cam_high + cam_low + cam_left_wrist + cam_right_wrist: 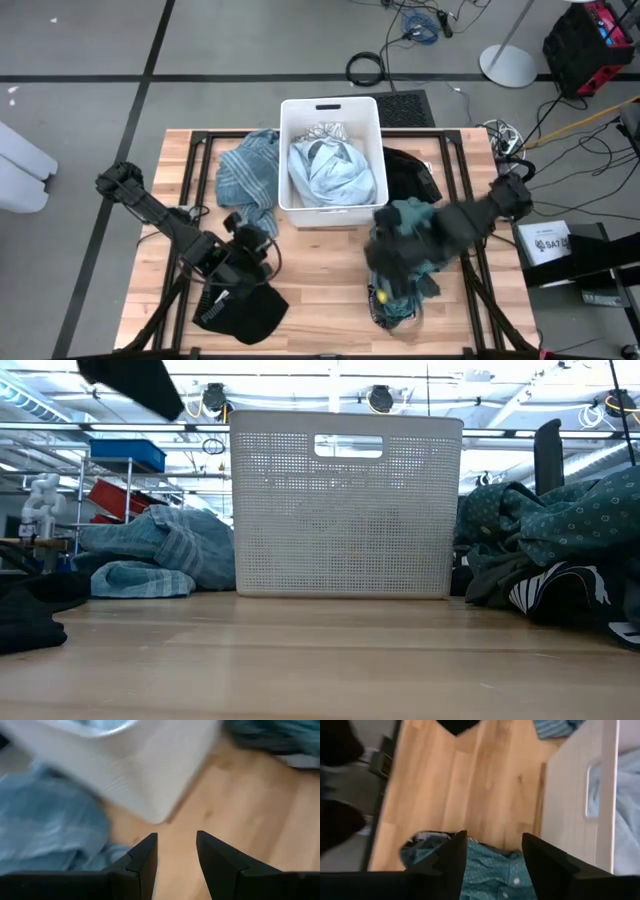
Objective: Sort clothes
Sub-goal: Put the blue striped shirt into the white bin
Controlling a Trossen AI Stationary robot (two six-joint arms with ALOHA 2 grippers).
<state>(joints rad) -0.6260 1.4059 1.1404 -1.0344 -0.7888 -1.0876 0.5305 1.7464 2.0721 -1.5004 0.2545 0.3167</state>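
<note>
The clothes lie around and inside a white bin (330,103). A light blue garment (330,175) fills the bin. A blue striped one (250,172) lies heaped against the bin's left wall. A teal dotted garment (408,213) lies on the table right of centre, and black pieces lie at the near left (245,312) and right of the bin (410,172). My left gripper (176,837) hangs open over bare wood by the bin's near left corner (150,815), nothing between its fingers. My right gripper (492,837) stands open above the teal garment (490,870), blurred in the high view.
Bare wood lies in front of the bin (345,510) across the table's near middle. At the near right the teal garment (560,520) is heaped over a black-and-white piece (560,595). Cables and a red and black case (590,40) lie on the floor beyond the table.
</note>
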